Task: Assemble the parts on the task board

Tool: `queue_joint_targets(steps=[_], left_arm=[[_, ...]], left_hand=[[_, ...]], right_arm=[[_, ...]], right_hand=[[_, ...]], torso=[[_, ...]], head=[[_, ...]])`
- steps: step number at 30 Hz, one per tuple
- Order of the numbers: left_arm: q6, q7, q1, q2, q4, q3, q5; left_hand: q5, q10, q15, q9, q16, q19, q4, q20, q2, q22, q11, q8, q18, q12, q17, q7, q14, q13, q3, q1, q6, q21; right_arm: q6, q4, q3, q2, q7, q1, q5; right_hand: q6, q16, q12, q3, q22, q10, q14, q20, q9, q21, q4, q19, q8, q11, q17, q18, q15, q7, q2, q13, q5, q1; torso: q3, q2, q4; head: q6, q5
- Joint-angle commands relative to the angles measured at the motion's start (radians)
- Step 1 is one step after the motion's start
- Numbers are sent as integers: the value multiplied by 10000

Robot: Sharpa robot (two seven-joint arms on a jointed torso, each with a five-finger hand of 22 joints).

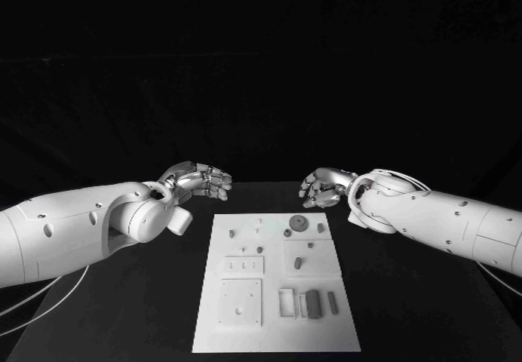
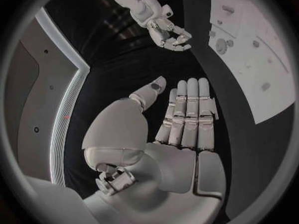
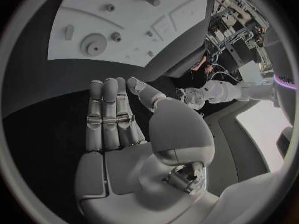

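The white task board (image 1: 277,332) lies lengthwise in the middle of the black table. At its far end sits a round grey disc (image 1: 298,222), with small grey pegs (image 1: 287,233) beside it. Further down, an oval part (image 1: 297,263) lies in a square recess, and dark bars (image 1: 313,303) stand side by side lower right. My left hand (image 1: 197,182) hovers beyond the board's far left corner, and my right hand (image 1: 324,188) beyond its far right corner. Both hold nothing. The wrist views show each one, left hand (image 2: 187,117) and right hand (image 3: 112,119), with fingers bent.
Two raised white plates (image 1: 241,302) with small holes occupy the board's left half. Black table surface (image 1: 413,302) runs along both sides of the board (image 3: 81,15). The disc (image 3: 93,46) lies just nearer than my right hand.
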Motion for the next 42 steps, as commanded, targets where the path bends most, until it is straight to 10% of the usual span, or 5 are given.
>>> queue_joint_targets(steps=[1,16,24,42], left_arm=[[114,201,129,-63,136,12,-76],[121,169,532,-199,211,18,-83],[133,148,552,-168,183,20,-87],[119,86,552,-194,160,17,-111]], left_hand=[[-58,-86,-22,-8,-63,7,11,-103,-91,-16,5,-50,-153,-77,18,7,26,14,-74,-19,-68,-60],[-57,-157,-19,-7,-153,39,35,-169,-107,-39,53,-169,-230,-198,111,49,44,28,-223,-83,-131,-109],[-57,-175,-20,-5,-180,51,39,-191,-107,-46,64,-203,-251,-231,139,61,53,34,-254,-107,-153,-123],[-57,-184,-20,2,-212,62,44,-215,-110,-54,74,-231,-279,-263,171,68,63,44,-285,-134,-159,-140]], right_arm=[[42,57,10,93,-184,31,-1243],[495,263,14,340,-805,32,-2966],[744,437,13,349,-919,28,-3458],[667,895,9,138,-1063,-8,-4219]], right_hand=[[-18,75,-234,87,251,-476,93,-56,-34,144,-10,92,-96,319,74,192,54,109,-113,-146,-13,13],[35,648,-650,-12,244,-699,250,-197,-123,892,25,216,-241,476,557,192,192,151,-472,-768,-18,-366],[-99,999,-689,135,246,-2596,-500,6,-235,1052,30,-402,-423,1005,837,190,701,87,-762,-1645,-20,-495],[-84,1777,-567,259,246,-2659,-613,-15,-322,1714,28,-526,-432,980,1034,192,685,-35,-933,-2147,-29,-412]], torso=[[-45,290,236],[-213,796,557],[-268,997,677],[-303,1390,770]], head=[[91,-77],[218,-295],[293,-425],[337,-540]])
